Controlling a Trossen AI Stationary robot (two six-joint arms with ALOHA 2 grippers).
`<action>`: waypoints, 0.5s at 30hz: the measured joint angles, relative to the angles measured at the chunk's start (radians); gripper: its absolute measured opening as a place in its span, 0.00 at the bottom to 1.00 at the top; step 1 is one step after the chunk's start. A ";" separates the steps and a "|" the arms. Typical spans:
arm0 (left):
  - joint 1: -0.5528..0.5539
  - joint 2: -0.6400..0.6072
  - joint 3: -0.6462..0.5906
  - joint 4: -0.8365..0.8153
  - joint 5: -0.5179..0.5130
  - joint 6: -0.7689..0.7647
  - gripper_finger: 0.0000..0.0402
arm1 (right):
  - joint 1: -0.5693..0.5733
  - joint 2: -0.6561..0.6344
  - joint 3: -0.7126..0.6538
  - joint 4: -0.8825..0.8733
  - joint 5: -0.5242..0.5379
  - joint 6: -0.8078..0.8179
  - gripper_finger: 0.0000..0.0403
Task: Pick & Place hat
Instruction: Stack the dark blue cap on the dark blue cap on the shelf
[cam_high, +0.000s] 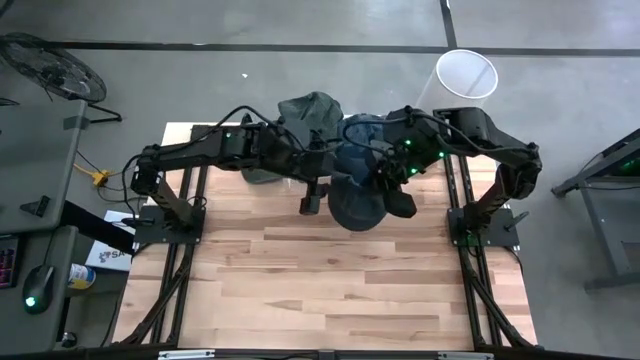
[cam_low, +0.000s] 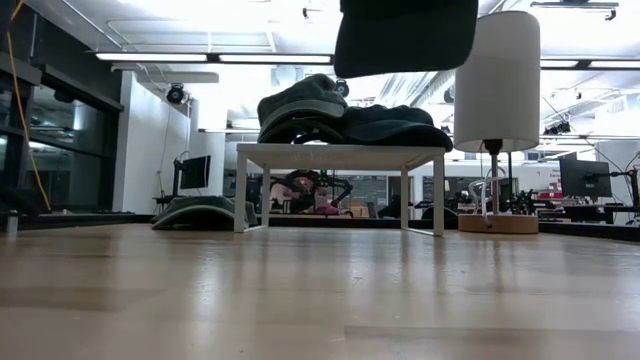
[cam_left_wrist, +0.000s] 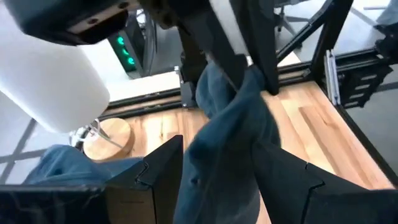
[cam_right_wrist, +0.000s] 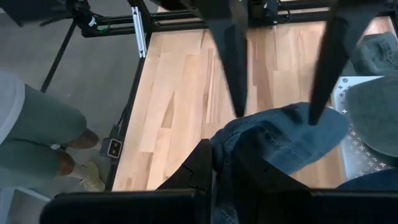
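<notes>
A dark blue hat (cam_high: 358, 200) hangs between my two grippers over the far middle of the table, lifted clear; the low view shows it at the top (cam_low: 405, 35). My left gripper (cam_high: 312, 197) is at the hat's left side and my right gripper (cam_high: 397, 197) at its right side. Only the right one is shut on the hat. More hats (cam_low: 340, 115) lie piled on a small white table (cam_low: 340, 150) at the far edge. My left gripper has the bunched blue cloth (cam_left_wrist: 227, 155) between its two fingers (cam_left_wrist: 158, 174), which stand part open, coming level from the table's left. The hat is clear of the table. One layer or several, I cannot tell. My right gripper pinches the hat's opposite end (cam_left_wrist: 249, 78) between its two fingers (cam_left_wrist: 205, 68), coming from the table's right and slanting down. In its own wrist view the cloth (cam_right_wrist: 280, 140) covers the fingertips. The hat hangs slack between the two grippers.
A white cylinder on a thin stem with a round wooden base (cam_low: 497, 80) stands at the far right, next to the pile of hats. A person's legs (cam_right_wrist: 37, 124) stand beyond the table's edge. The bare wooden table top (cam_high: 330, 290) lies toward the near edge.
</notes>
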 joint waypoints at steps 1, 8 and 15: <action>0.000 0.000 0.000 -0.001 0.001 0.010 0.46 | 0.003 0.000 0.000 0.001 0.000 0.000 0.06; 0.000 0.028 0.001 -0.039 0.054 0.038 0.46 | 0.005 0.000 0.000 0.032 -0.001 0.002 0.06; 0.000 0.051 0.000 -0.061 0.057 0.037 0.44 | 0.005 0.000 0.000 0.038 0.001 -0.003 0.06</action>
